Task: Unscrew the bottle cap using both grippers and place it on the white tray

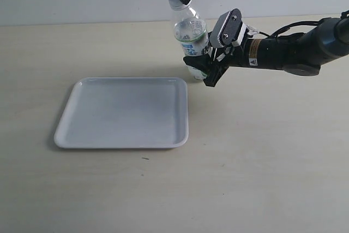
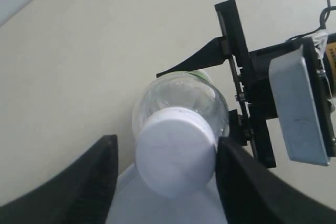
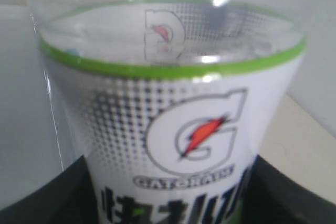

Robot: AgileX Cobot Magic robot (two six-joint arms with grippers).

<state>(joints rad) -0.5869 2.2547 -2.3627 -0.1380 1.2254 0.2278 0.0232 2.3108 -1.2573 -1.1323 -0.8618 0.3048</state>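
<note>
Small clear plastic bottle (image 1: pixel 191 30) with white-blue-green label, tilted on pale worktop (image 1: pixel 262 156), upper centre of exterior frame, just beyond upper right corner of shallow glossy white square tray (image 1: pixel 122 110). Round white plastic screw cap (image 2: pixel 176 153) on neck, between fingers of black left hand (image 2: pixel 167 150): one finger touching, other apart, unclenched. Black right hand (image 1: pixel 205 72) with silver block clenched on bottle's lower body.

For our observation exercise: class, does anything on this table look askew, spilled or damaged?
The bottle leans rather than standing upright, gripped low by the right hand. Its bottle cap is on; nothing looks spilled or damaged.
</note>
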